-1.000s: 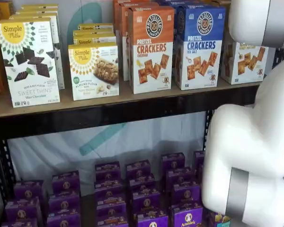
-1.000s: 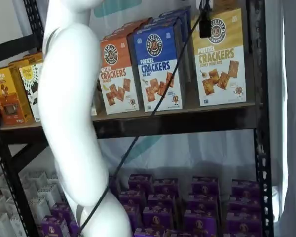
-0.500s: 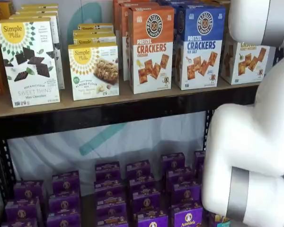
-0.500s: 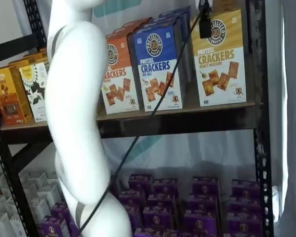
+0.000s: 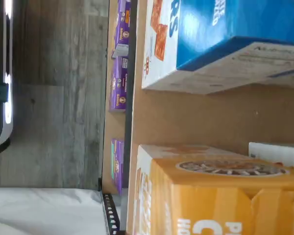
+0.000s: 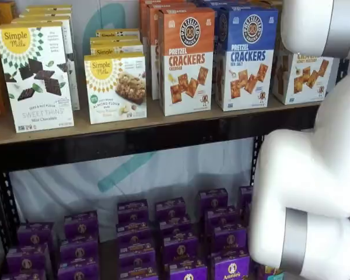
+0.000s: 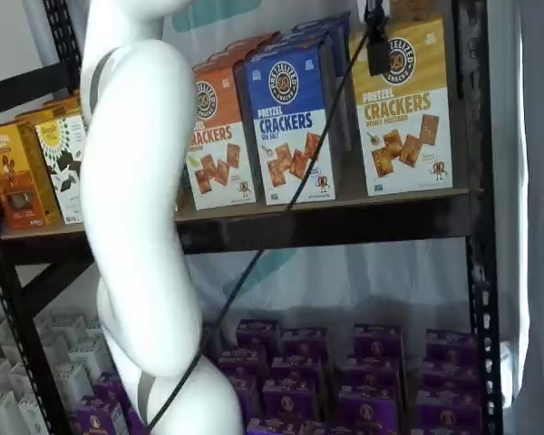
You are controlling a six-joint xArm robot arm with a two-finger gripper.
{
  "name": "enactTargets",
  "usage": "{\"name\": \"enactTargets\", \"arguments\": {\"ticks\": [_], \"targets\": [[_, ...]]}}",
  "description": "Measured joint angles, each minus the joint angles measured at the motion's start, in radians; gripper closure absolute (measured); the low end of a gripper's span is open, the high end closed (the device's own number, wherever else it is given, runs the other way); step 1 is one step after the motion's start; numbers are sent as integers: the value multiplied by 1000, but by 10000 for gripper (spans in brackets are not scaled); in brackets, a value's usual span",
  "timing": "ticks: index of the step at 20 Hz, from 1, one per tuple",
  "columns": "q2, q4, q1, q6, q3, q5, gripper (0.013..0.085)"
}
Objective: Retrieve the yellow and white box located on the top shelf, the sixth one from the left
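yellow and white box point(image 7: 404, 109): yellow top, round black logo, white lower half with brown square crackers. Blue-topped carton point(image 7: 291, 120): blue over white, same black logo, brown crackers. Orange-topped carton point(image 6: 185, 60): orange over white. Simple Mills boxes point(image 6: 37, 76): white, yellow sunburst, dark squares on the big one. top shelf point(image 6: 134, 140): brown board, black front rail, black uprights. Small boxes below point(image 6: 175, 245): purple. Arm point(image 7: 136, 208): white, grey bands; cable point(image 7: 281, 213) black. Backdrop: white with teal strokes. Wrist view: grey wood-grain floor point(image 5: 59, 98).

Top shelf point(image 6: 134, 137), brown board, black rail, carrying yellow and white box point(image 7: 406, 109), blue carton point(image 6: 245, 58), orange carton point(image 6: 185, 61)
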State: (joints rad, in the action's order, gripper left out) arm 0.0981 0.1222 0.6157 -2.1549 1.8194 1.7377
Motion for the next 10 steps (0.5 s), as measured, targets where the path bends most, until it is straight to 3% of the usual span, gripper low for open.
{"name": "enactTargets", "arguments": {"ticks": [7, 9, 10], "targets": [[3, -7, -5, 4, 1, 1, 130], [3, -6, -4, 2, 5, 3, 210], [2, -7, -3, 2, 8, 6, 210]]}}
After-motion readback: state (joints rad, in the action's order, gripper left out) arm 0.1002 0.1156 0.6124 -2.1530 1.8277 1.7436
